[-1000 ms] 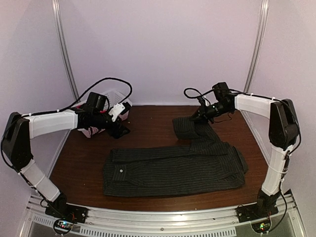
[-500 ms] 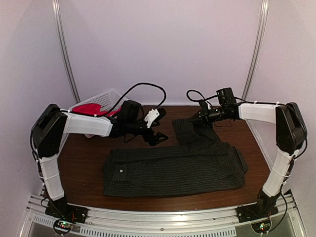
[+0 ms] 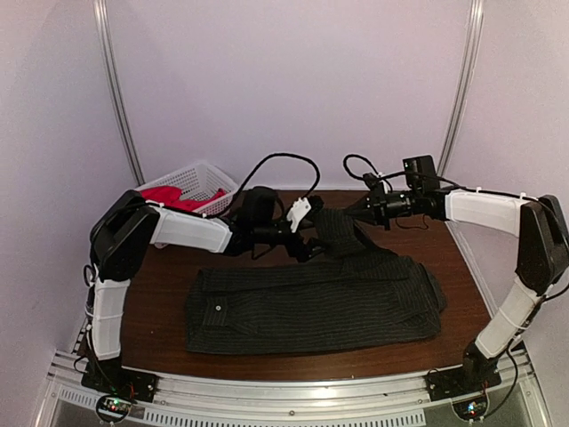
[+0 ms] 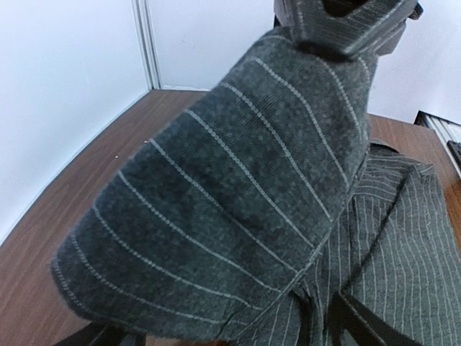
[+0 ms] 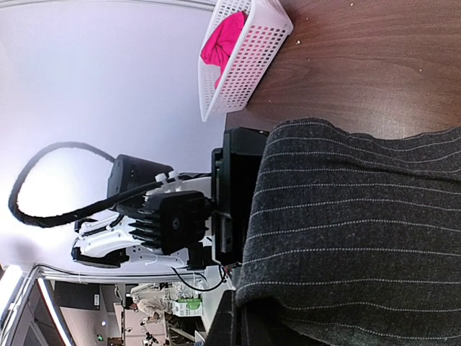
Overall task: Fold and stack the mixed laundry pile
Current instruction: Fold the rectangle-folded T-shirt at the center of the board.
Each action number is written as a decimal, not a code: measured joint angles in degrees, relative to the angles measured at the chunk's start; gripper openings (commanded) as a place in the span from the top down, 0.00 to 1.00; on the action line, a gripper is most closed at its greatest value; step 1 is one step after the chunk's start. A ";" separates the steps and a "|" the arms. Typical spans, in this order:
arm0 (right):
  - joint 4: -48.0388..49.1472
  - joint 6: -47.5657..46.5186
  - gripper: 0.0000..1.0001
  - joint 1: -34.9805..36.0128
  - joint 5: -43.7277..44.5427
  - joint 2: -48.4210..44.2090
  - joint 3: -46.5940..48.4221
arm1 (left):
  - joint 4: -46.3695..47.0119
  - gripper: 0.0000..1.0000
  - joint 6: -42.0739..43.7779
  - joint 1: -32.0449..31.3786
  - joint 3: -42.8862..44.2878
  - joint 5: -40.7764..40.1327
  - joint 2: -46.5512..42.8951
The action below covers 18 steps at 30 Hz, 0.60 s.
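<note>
The dark pinstriped shirt [image 3: 311, 302] lies spread flat across the middle of the table. One sleeve [image 3: 336, 233] is lifted off the back of it, and my right gripper [image 3: 357, 211] is shut on that sleeve's upper end. From the right wrist the sleeve [image 5: 360, 238] fills the lower right, pinched by the right gripper [image 5: 253, 326]. My left gripper [image 3: 311, 246] is open at the sleeve's left edge. In the left wrist view the hanging sleeve [image 4: 238, 194] covers the space in front of the left gripper [image 4: 223, 330]. The red-pink T-shirt [image 3: 169, 196] lies in the basket.
A white lattice basket [image 3: 206, 175] stands at the back left corner, also seen from the right wrist as the basket [image 5: 252, 61]. Pale walls close in the table on three sides. Bare brown wood [image 3: 151, 294] shows left of the shirt.
The left arm swung from the basket across to the raised sleeve at the centre back. The right gripper lifted the sleeve a little higher and drew it slightly right.
</note>
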 measured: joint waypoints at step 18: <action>1.25 -1.27 1.00 -1.57 -0.31 -2.82 -4.55 | -10.40 1.00 -6.67 -2.49 -1.99 8.66 -8.68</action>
